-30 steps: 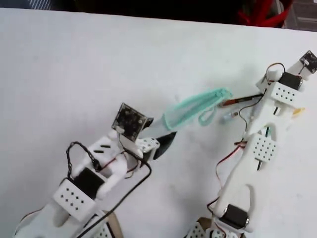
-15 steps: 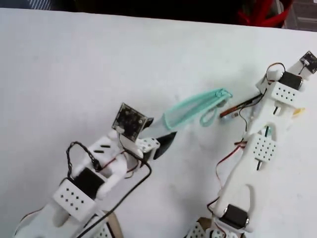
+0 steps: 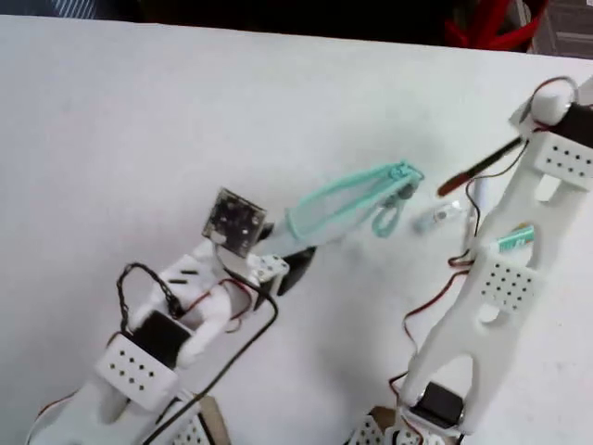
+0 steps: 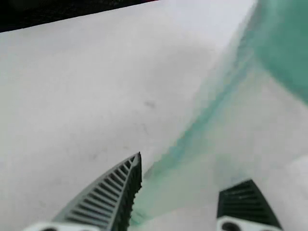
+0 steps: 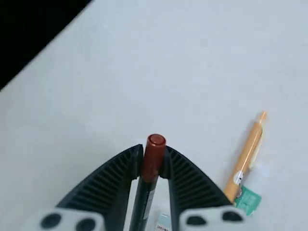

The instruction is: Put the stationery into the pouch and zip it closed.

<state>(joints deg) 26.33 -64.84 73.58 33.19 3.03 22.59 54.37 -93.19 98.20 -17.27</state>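
Note:
The teal mesh pouch (image 3: 347,202) lies slanted at mid-table, its loop strap (image 3: 387,219) hanging by the far end. My left gripper (image 3: 283,260) is shut on the pouch's near end. In the left wrist view the teal fabric (image 4: 202,130) runs out between the ribbed fingers (image 4: 115,192). My right gripper (image 3: 526,137) is at the right and shut on a red-brown pen (image 3: 477,171), whose tip points toward the pouch with a gap between them. The right wrist view shows that pen (image 5: 154,159) clamped between the jaws. An orange pen (image 5: 246,156) lies on the table below.
A small pale item (image 3: 440,215) lies on the table between the pouch's far end and the right arm. A teal tag (image 3: 514,239) shows at the right arm's body. The white table (image 3: 139,111) stretches wide to the left and back.
The right arm has risen and drawn back to the right, carrying the red-brown pen away from the pouch's end. The left arm has shifted the pouch slightly left.

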